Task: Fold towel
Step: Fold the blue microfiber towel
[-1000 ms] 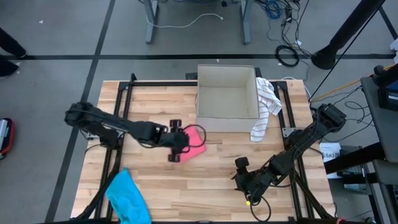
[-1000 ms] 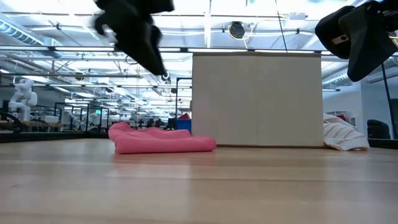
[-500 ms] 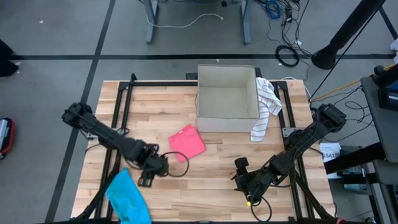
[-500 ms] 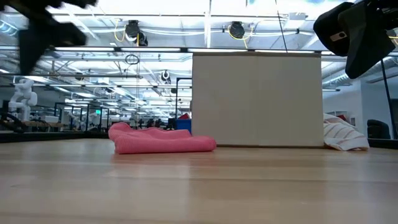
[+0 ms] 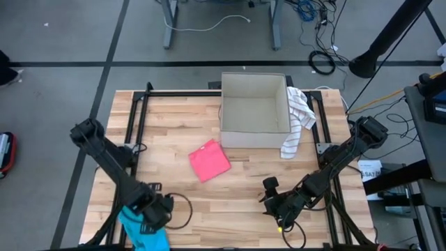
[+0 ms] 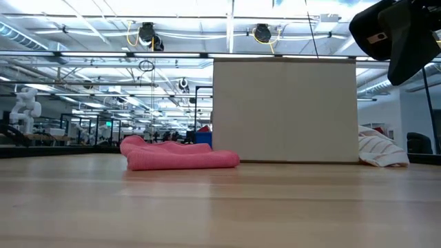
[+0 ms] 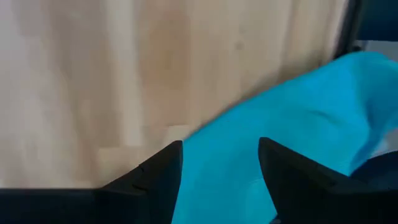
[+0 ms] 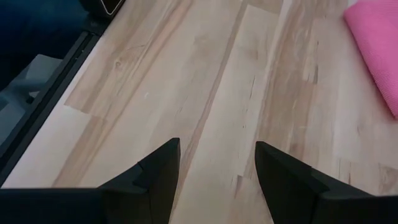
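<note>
A pink towel (image 5: pixel 210 160) lies folded flat mid-table; the low view shows it as a low stack (image 6: pixel 179 156). A blue towel (image 5: pixel 139 227) lies crumpled at the near left corner. My left gripper (image 5: pixel 156 213) hangs over it, pointing down and open, with blue cloth (image 7: pixel 280 130) showing between and beyond its fingers (image 7: pixel 221 165). Whether the fingers touch the cloth cannot be told. My right gripper (image 5: pixel 270 203) waits open over bare wood at the near right (image 8: pixel 214 165), with the pink towel's edge (image 8: pixel 379 43) ahead of it.
An open cardboard box (image 5: pixel 254 111) stands at the far middle of the table, seen as a wall (image 6: pixel 284 110) in the low view. A white striped towel (image 5: pixel 298 120) lies by its right side, on the table (image 6: pixel 379 151). Black frame rails (image 5: pixel 132 139) run along both sides.
My left gripper has swung from above the pink towel toward the table's near left corner, rolling and tipping downward, and now hangs over the blue towel. Its fingers have stayed open. The pink towel lies folded where it was. My right arm kept still.
</note>
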